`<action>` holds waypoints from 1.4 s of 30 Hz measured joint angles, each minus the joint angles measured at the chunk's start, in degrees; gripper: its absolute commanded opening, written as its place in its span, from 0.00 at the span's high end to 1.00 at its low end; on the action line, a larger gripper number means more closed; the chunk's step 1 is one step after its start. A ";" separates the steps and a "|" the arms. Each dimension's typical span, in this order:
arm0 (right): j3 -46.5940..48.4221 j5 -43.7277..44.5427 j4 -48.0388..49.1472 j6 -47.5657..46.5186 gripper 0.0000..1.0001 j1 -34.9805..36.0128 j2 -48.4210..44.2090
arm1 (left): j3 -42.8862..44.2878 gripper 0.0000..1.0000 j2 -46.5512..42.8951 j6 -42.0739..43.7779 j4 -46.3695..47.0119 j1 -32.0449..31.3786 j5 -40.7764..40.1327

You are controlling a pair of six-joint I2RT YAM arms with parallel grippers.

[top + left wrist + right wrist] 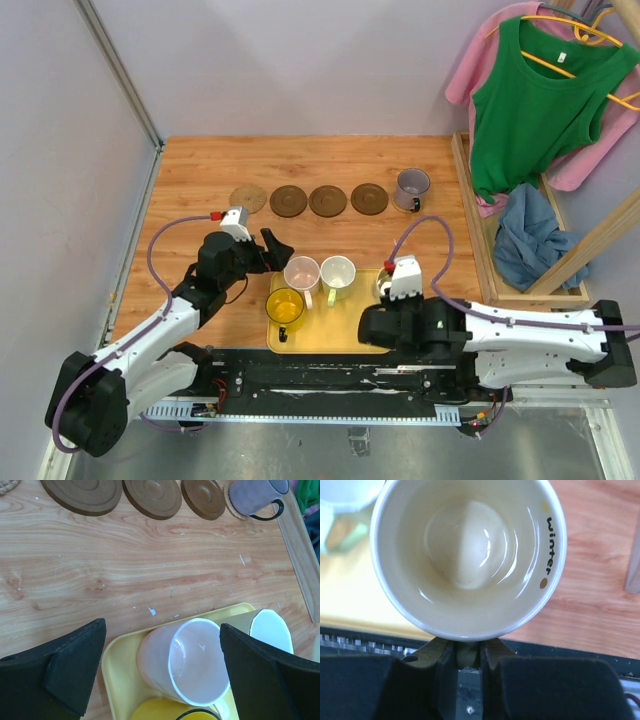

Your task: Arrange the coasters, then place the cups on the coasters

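Four coasters lie in a row at the back: a tan one (247,197) and three dark brown ones (290,200) (327,200) (368,198). The grey-purple cup (411,188) stands at the row's right end on a tan coaster (231,505). On the yellow tray (345,335) stand the pink cup (301,272), the green-white cup (338,272) and the yellow cup (285,307). My left gripper (162,626) is open, its fingers at the back left of the pink cup (192,662). My right gripper (468,655) is shut on the handle of the cream cup (470,555) at the tray's right end.
A wooden rail (470,215) borders the table on the right, with a clothes rack, a green top (535,95) and a blue cloth (530,235) beyond it. A metal rail (120,210) runs along the left edge. Bare wood lies between the coaster row and the tray.
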 measured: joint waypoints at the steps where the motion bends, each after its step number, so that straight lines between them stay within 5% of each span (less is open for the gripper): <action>1: 0.74 0.98 0.00 -0.57 0.99 -2.25 -0.68 | 0.15 0.00 0.13 0.02 -0.22 0.00 -0.28; 9: 5.81 2.84 12.09 -21.57 0.99 -22.67 -1.81 | 2.58 0.00 3.15 0.92 -1.09 -0.02 -4.09; 22: 16.65 -10.23 32.85 -47.98 0.99 -46.62 16.28 | 8.81 0.00 11.67 2.60 -1.01 0.48 -7.65; 42: 37.88 -23.04 39.08 -53.70 0.99 -55.65 46.25 | 8.81 0.00 12.26 2.49 -1.03 2.38 -7.23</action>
